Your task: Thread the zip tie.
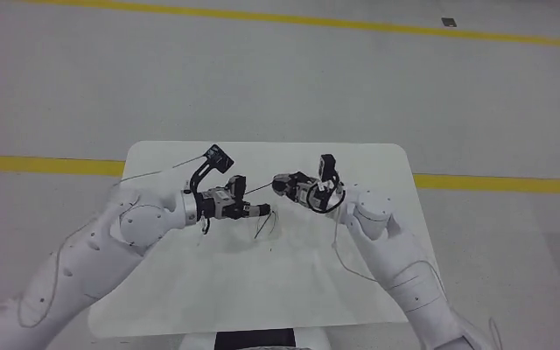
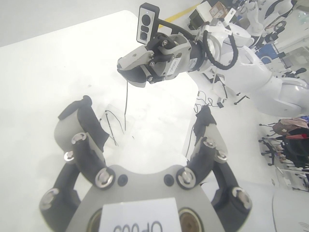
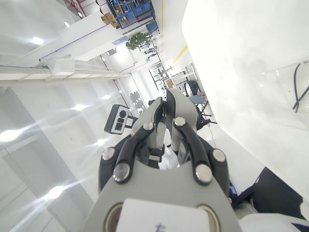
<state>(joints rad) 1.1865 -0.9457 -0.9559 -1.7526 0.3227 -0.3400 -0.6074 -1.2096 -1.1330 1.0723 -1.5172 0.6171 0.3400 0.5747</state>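
A white table (image 1: 350, 280) seen from above, with two robot arms meeting near its centre.

The left gripper (image 2: 144, 121) is at about 9 o'clock from the table's centre. Its fingers are spread wide and hold nothing.

Just below its tips, at about 6 o'clock, a few spare ties (image 2: 109, 124) lie loose on the table.

The zip tie (image 2: 126, 102) is a thin black strip. It is pinched at one end and hangs free above the table, between the two grippers.

The right gripper (image 2: 124, 72) is at about 2 o'clock from the left one. Its fingers are pressed together on the zip tie's upper end.

The strip looks very light, springy and smooth, so it will probably sway and slip if it is taken far from its end. The best place for the open gripper to hold is probably close to the dangling end, which would keep it steady for threading. Which end carries the head cannot be made out.
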